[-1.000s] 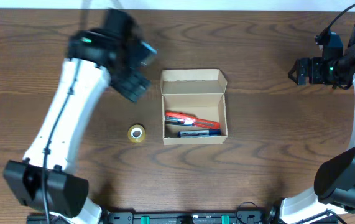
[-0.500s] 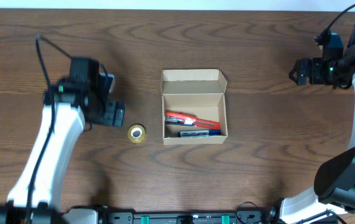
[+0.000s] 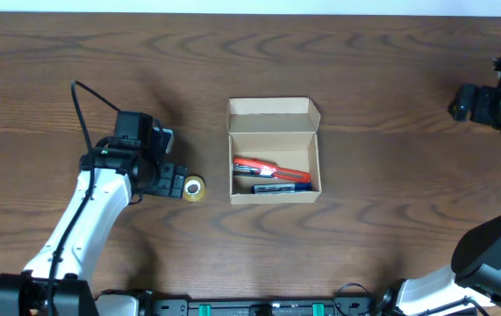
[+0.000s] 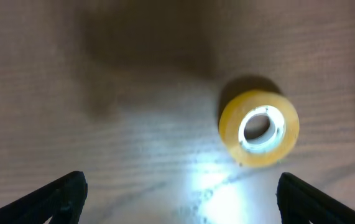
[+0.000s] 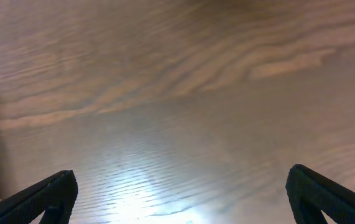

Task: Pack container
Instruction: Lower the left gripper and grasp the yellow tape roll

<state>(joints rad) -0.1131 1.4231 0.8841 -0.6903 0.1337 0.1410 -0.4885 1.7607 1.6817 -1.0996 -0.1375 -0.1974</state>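
A: Left claw (image 4: 181, 186) status?
B: Spread wide, low over the desk (image 3: 364, 246), tape roll (image 4: 259, 129) just ahead — lining up a grab, I'd say.
A: Container (image 3: 272, 114)?
B: Mid-desk, flap back, ready to load. Right claw (image 5: 181, 180) wide too — parked clear.

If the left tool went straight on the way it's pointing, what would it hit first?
Most likely the yellow tape roll, lying flat just ahead of the open left tool, somewhat right of its centreline; depth is unclear.
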